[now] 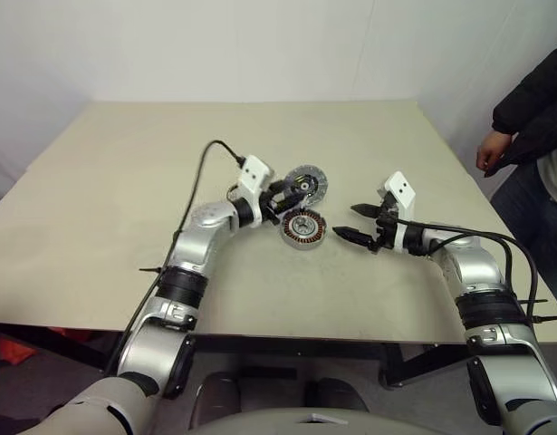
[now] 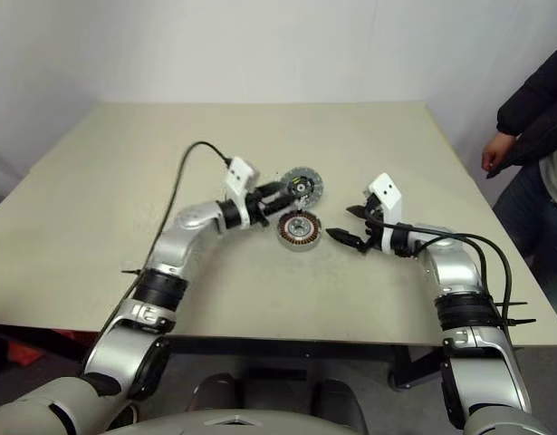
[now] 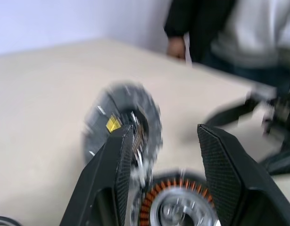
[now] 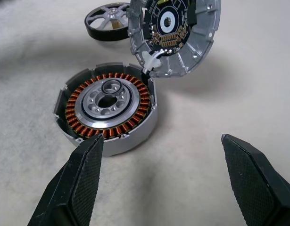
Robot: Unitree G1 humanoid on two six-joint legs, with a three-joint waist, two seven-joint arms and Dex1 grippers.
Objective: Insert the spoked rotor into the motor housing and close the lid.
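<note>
Motor housing: I see the motor housing (image 4: 107, 110) lying flat on the counter (image 1: 124, 199), near its middle, copper windings and silver hub facing up.
Lid: the lid (image 4: 173, 35) stands tilted on edge just behind the housing, toward the counter's far edge, its dark centre and small green-yellow bits showing; a white connector at its lower rim touches the housing's rim.
Spoked rotor: the spoked rotor (image 4: 108, 21) lies flat on the counter behind the housing and beside the lid, apart from the housing.
Left end effector: my left end effector (image 1: 292, 193) is in the air short of the lid, both fingers clear of it; jaws apart. It is not gripping the lid.
Right end effector: my right end effector (image 1: 358, 223) hovers on the housing's right-edge side, near it, jaws wide apart, holding nothing.
Person: a person (image 1: 532, 118) in a dark jacket stands by the counter's right edge.
</note>
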